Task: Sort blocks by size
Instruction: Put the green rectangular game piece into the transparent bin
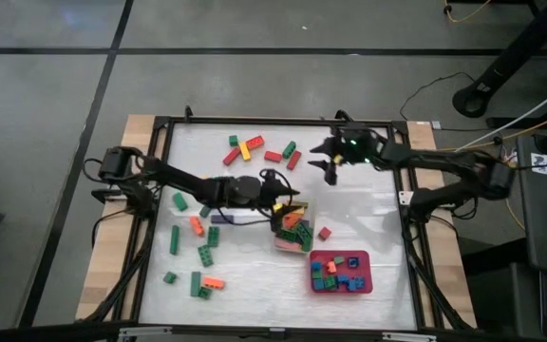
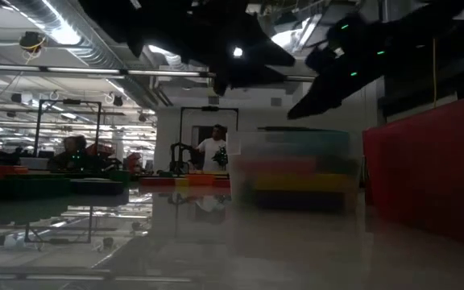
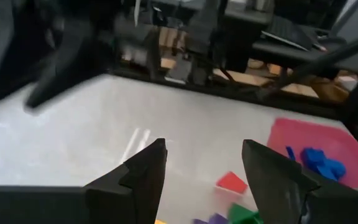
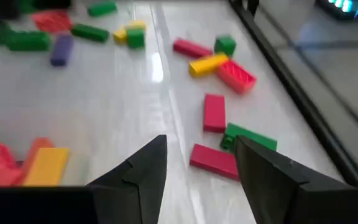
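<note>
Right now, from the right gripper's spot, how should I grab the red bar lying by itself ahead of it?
Grip the red bar at its middle, across the two long sides, coming straight down. It lies flat with bare table along both long sides; the green bar sits close off one end, so an endwise pinch looks crowded. The right gripper is open.

**Open fingers above a pale tabletop**

The left gripper [image 3: 202,177] holds its two dark fingers [image 3: 143,174] apart with nothing between them. Beyond them lies a loose red block [image 3: 232,182] on the white table [image 3: 104,130]. Near it sits the red tray [image 3: 303,134], with blue blocks [image 3: 319,163] inside. Green and purple blocks [image 3: 232,216] peek up just beside the fingers.
</note>
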### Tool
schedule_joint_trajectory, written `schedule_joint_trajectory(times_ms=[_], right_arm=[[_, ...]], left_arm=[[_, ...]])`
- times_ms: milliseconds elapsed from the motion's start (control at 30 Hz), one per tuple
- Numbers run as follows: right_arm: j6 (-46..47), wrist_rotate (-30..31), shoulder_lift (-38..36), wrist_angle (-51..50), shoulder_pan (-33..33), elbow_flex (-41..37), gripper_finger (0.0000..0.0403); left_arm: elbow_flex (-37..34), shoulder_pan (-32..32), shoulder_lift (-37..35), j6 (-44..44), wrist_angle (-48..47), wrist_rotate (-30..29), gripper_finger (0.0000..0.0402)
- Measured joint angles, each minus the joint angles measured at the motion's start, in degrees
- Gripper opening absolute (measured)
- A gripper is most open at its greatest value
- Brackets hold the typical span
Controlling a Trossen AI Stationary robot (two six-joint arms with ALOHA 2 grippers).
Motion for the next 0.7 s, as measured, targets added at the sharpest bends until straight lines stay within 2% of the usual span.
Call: schedule_joint_trajectory(times_ms=[100, 167, 233, 333, 500, 633, 700], right_arm=[[4.92, 1.91, 7.06, -3.89, -1.14, 6.19, 0.0186], [10.55, 5.50, 11.39, -5.76, -1.11, 10.38, 0.0186], [12.29, 9.67, 15.37, -6.94, -1.11, 14.13, 0.0186], [4.60, 12.27, 20.33, -9.43, -0.98, 19.74, 0.0186], [-14.22, 8.96, 26.86, -23.87, -0.96, 30.17, 0.0186], [-23.87, 8.96, 30.75, -32.77, -0.94, 37.39, 0.0186], [-26.94, 8.39, 32.32, -34.08, -0.94, 39.59, 0.0186]], left_arm=[[0.06, 1.91, -2.64, -0.11, -2.29, -0.41, 0.0198], [0.07, 3.31, -3.88, 0.06, -3.98, -0.68, 0.0198], [0.07, 4.73, -5.01, 1.04, -6.01, -0.71, 0.0198], [0.07, 6.64, -5.75, 3.46, -8.25, -0.72, 0.0198], [0.07, 8.70, -5.80, 5.95, -15.26, -0.72, 0.0197], [0.06, 9.54, -5.80, 6.01, -22.80, -0.72, 0.0191], [0.04, 9.67, -5.80, 6.01, -25.91, -0.72, 0.0187]])
